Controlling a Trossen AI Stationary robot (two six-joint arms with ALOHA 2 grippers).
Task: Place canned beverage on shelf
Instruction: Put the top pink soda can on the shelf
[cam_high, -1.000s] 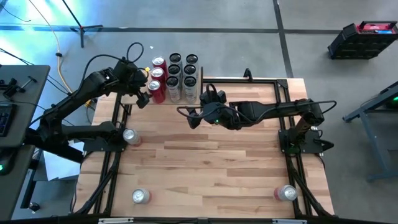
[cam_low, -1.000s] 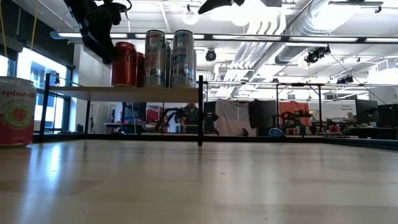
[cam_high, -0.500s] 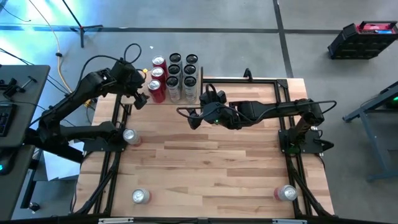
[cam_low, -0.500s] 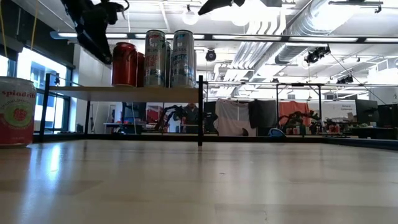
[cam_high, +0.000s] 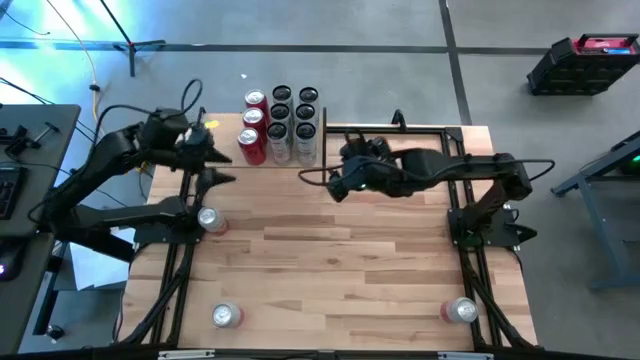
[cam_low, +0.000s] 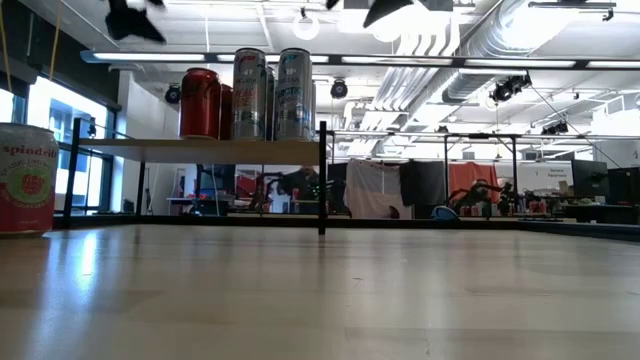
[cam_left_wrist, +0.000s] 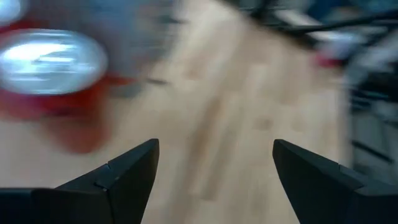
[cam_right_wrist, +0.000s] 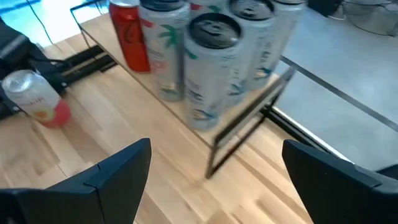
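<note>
The shelf (cam_high: 322, 128) stands at the table's far left, a light-wood board (cam_low: 200, 149) on thin black posts. On it stand three red cans (cam_high: 251, 142) and several taller silver cans (cam_high: 291, 113); they also show in the right wrist view (cam_right_wrist: 211, 62). My left gripper (cam_high: 222, 168) is open and empty, over the shelf's near edge at its left and above a red-and-silver can (cam_high: 208, 218) standing on the table; a red can on the shelf shows blurred in the left wrist view (cam_left_wrist: 53, 68). My right gripper (cam_high: 338, 180) is open and empty, just right of the shelf.
Two more cans stand near the table's front edge, one at the left (cam_high: 226, 315) and one at the right (cam_high: 460, 310). Black frame rails run along the table's left and right sides (cam_high: 470, 250). The middle of the tabletop is bare wood.
My left gripper has drawn back from the red cans on the shelf, going toward the table's left and near edges and rising. My right gripper has gone a little toward the table's right edge. The cans on the shelf have stayed in place.
</note>
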